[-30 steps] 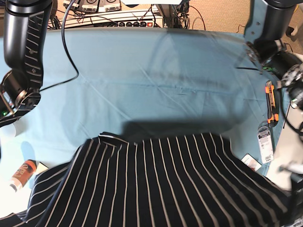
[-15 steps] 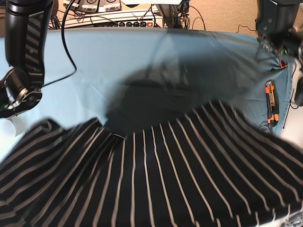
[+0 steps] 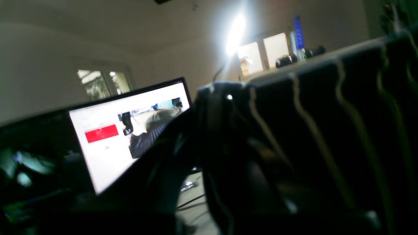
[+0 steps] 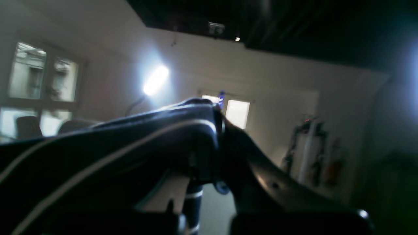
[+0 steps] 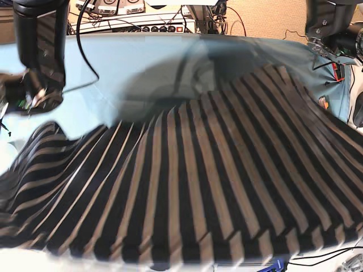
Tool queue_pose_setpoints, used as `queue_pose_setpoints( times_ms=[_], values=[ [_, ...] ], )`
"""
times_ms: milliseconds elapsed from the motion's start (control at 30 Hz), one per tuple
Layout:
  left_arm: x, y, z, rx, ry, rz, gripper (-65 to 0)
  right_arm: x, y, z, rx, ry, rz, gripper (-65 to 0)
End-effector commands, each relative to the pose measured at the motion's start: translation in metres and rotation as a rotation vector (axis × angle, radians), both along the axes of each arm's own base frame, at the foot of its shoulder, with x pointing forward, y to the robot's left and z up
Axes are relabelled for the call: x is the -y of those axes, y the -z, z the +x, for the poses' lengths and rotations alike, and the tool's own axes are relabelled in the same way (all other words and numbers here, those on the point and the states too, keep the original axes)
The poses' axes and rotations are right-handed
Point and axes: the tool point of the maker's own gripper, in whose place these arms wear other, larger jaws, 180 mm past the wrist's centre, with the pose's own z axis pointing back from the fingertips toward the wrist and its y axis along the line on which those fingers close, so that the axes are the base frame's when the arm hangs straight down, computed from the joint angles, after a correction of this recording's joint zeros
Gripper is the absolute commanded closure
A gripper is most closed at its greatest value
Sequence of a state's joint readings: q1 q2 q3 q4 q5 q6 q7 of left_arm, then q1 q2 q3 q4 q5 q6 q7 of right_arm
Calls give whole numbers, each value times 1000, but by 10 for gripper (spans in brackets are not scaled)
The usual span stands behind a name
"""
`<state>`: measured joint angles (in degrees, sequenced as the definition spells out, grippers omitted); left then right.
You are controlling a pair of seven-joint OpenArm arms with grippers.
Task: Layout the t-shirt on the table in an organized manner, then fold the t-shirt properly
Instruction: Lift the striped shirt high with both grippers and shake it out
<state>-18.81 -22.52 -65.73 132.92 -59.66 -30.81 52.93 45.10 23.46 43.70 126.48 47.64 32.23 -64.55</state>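
Observation:
The navy t-shirt point(image 5: 215, 181) with thin white stripes hangs spread and blurred over the near half of the teal table point(image 5: 142, 62); its far edge reaches toward the back right. In the left wrist view my left gripper point(image 3: 225, 96) is shut on an edge of the t-shirt point(image 3: 326, 130), lifted off the table. The right wrist view shows my right gripper point(image 4: 215, 117) shut on another bunched edge of the t-shirt point(image 4: 98, 156), also held high. In the base view the cloth hides both grippers' tips; the arms stand at the left point(image 5: 39, 51) and the back right point(image 5: 329, 22).
A power strip and cables point(image 5: 136, 25) lie beyond the table's far edge. A black cable point(image 5: 85, 62) runs over the table's back left. A bit of an orange tool point(image 5: 323, 102) shows at the right edge. A lit monitor point(image 3: 127, 130) fills the left wrist view's left.
The t-shirt has swept up and away from the near edge, spreading over much more of the table. Both arms have moved with it, the left-hand one shifting inward.

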Motion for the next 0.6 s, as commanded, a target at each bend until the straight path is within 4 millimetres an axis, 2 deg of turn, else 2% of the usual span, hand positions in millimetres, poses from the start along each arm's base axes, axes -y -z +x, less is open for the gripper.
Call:
queue_pose_setpoints(
  times_ms=[0,100,233,367,467,500,567],
  values=[
    [2,-8,-7,39,9,8,0,-7,-11,-14,60,27,-39,0],
    [3,-4,-14,28,-13,23,0,-21,-5,-29,79,95,-105,0],
    [-7,-1,-21,20,-56,20,0,-6,7,-38,113,91,-3,0],
    [-18,-5,-33,25,-112,57,0,19,23,-47,114,146,100,0],
    [-10,1,-25,-11,-80,71,0,17,37,-37,36,139,97,0],
    [-3,3,-19,-22,-49,80,0,13,40,-29,7,114,89,0],
    [13,10,-6,-58,6,100,0,18,52,-3,-72,55,115,0]
  ],
)
